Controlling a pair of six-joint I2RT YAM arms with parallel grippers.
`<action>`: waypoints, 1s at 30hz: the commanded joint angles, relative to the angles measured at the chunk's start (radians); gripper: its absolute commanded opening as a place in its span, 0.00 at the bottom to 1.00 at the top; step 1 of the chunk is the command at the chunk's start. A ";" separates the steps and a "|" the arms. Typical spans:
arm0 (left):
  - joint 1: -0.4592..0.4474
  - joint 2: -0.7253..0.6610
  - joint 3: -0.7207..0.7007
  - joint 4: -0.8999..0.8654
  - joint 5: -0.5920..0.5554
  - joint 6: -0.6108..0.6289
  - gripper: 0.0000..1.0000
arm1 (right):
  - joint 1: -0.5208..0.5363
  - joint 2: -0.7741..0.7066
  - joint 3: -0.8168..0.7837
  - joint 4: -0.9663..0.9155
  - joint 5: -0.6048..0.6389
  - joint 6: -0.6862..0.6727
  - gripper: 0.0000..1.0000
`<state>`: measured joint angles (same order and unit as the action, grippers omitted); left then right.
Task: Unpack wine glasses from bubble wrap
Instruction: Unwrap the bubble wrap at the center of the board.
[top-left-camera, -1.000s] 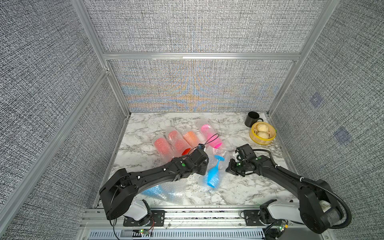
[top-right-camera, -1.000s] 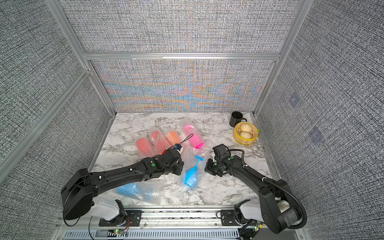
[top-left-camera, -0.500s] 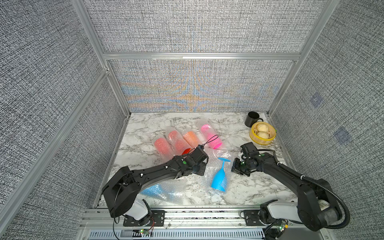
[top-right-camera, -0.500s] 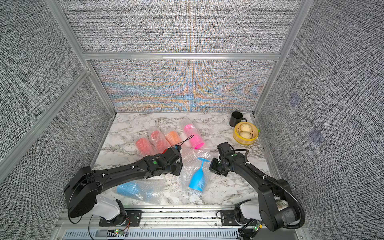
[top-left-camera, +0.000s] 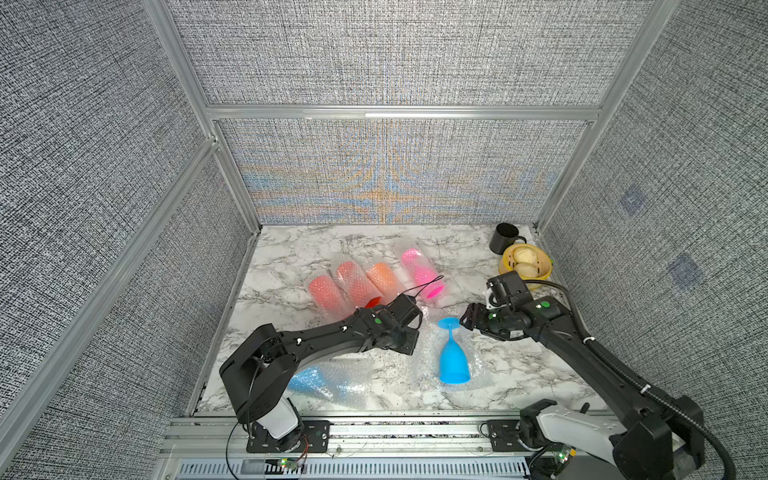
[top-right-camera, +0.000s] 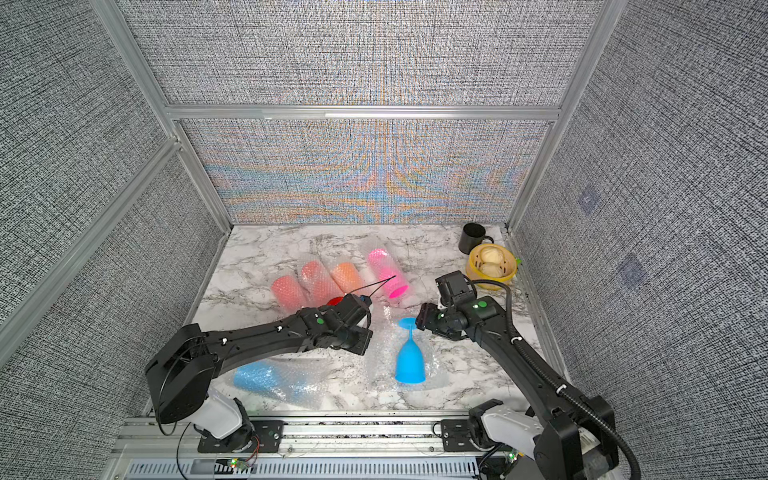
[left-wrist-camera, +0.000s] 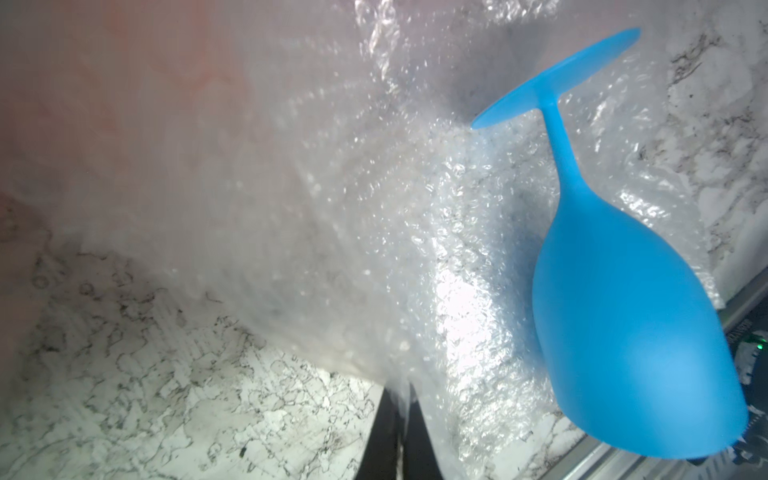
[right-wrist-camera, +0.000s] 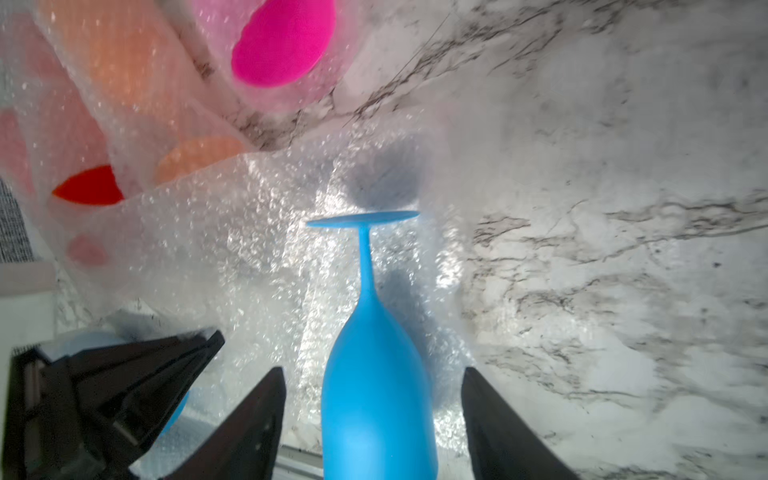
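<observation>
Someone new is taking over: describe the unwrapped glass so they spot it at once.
On the marbled table, look near the front edge, where a sheet of bubble wrap lies spread open. A blue goblet lies on its side on it. It is the only bare glass; the other blue one and the row behind lie wrapped.

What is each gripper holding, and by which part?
The left gripper pinches one edge of the clear bubble wrap sheet. The right gripper holds nothing; its jaws stand open either side of the blue plastic goblet.
</observation>
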<state>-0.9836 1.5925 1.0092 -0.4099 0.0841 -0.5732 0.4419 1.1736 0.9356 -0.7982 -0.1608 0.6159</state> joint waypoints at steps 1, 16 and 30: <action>0.001 -0.002 -0.003 -0.019 0.035 0.002 0.00 | 0.082 0.027 0.008 -0.076 0.063 -0.014 0.78; 0.001 -0.068 0.002 -0.216 -0.144 0.000 0.58 | 0.215 0.202 0.008 -0.072 0.146 -0.008 0.81; -0.003 -0.177 0.038 -0.217 -0.194 0.096 0.62 | 0.159 0.231 -0.039 0.097 -0.026 0.004 0.79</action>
<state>-0.9867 1.3891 1.0264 -0.5850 -0.0906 -0.4751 0.5957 1.3918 0.8841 -0.7341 -0.1440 0.6266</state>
